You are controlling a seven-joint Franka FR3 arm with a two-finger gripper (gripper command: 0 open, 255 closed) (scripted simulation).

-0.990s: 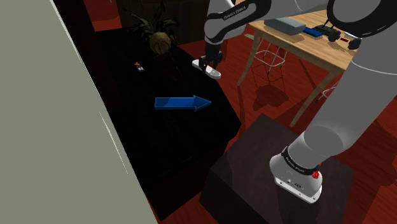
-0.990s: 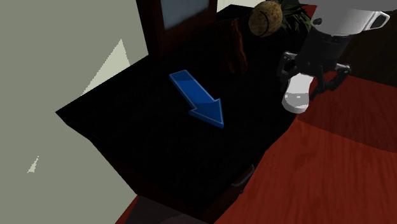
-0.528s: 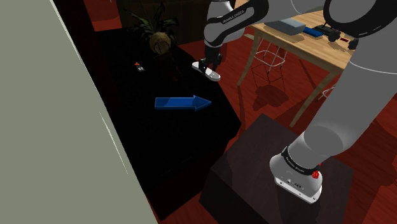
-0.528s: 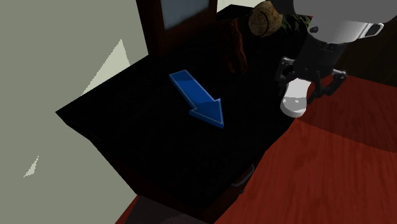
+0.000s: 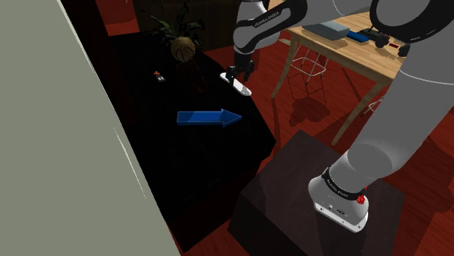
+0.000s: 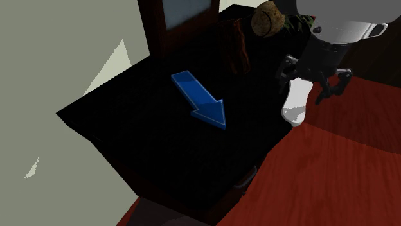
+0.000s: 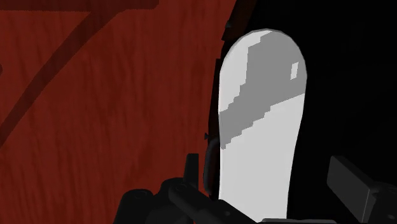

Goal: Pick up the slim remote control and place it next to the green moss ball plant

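Down at the shoulder view's lower right sits the dark box stand [image 5: 287, 174], with the white arm [image 5: 407, 109] climbing off it up and to the right, then back left at the top, over a red wood floor [image 5: 305, 109]. Next out is the low black-topped table [image 5: 167, 160], so dark you barely get any detail off it. A flat blue arrow [image 5: 209, 117] lies on it, tip aimed toward the shoulder view's right. Just past that tip, right at the table's edge by the floor, the black gripper [image 5: 239, 73] points down with the slim white remote [image 5: 242, 88] directly under it. Honestly can't tell whether the claw is clamped on it or loose, black on black hides that. Can't tell either if the remote is resting on the top or just off it. From the wrist view the remote runs straight out from the claw, rounded end away, a grey shadow across the far half, black tabletop on one side and red floor on the other. Farther back on the table there's a tiny object [image 5: 158, 76] with a red dot. Beyond that is the moss ball plant [image 5: 182, 48], its ball looking brown rather than green with dark leaves over it, clearly apart from the remote. Way back is a light wooden table [image 5: 371, 62] with a grey box [image 5: 326, 29] on it and a wire stool [image 5: 309, 67] under it.
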